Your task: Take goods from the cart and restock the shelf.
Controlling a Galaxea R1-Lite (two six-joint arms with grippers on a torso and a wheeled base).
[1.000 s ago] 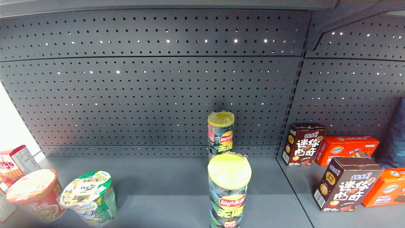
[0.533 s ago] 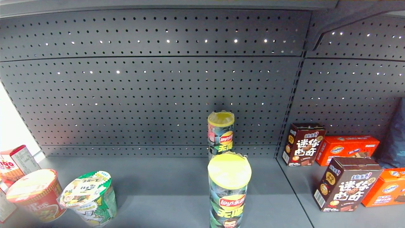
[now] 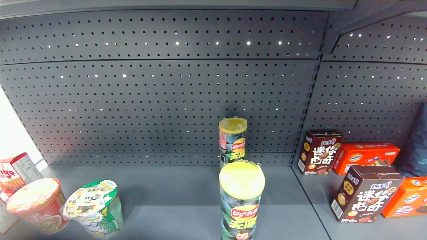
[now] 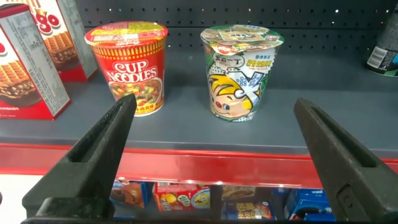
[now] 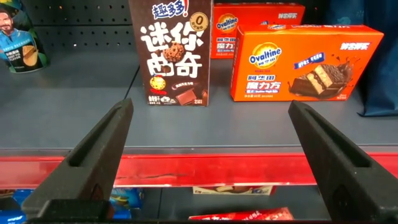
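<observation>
Two tall cylindrical chip cans stand upright on the grey sheet-metal shelf (image 3: 173, 200), long axes vertical, yellow plastic lids up, glossy printed labels facing the front. The front chip can (image 3: 242, 203) stands near the shelf's front edge. The back chip can (image 3: 233, 140) stands straight behind it, close to the perforated grey back panel (image 3: 150, 100). Both are toward the right end of this bay.

At the left end stand a red tapered paper noodle cup (image 3: 35, 203) and, just beside it, a green-and-white foil-topped noodle cup (image 3: 95, 208), both upright. A red-and-white cardboard biscuit box (image 3: 13, 171) stands behind them.

In the next bay to the right, two dark brown upright cartons (image 3: 365, 193) stand one behind the other, each with a flat orange cardboard box (image 3: 365, 156) beside it. A dark blue bag (image 3: 417, 143) is at the far right.

The left gripper (image 4: 214, 102) hangs in front of the shelf's red front rail (image 4: 199, 165), facing the two noodle cups. Its black wedge-shaped jaws are spread wide and hold nothing. The right gripper (image 5: 210, 104) hangs before the brown and orange boxes, jaws likewise wide and empty.
</observation>
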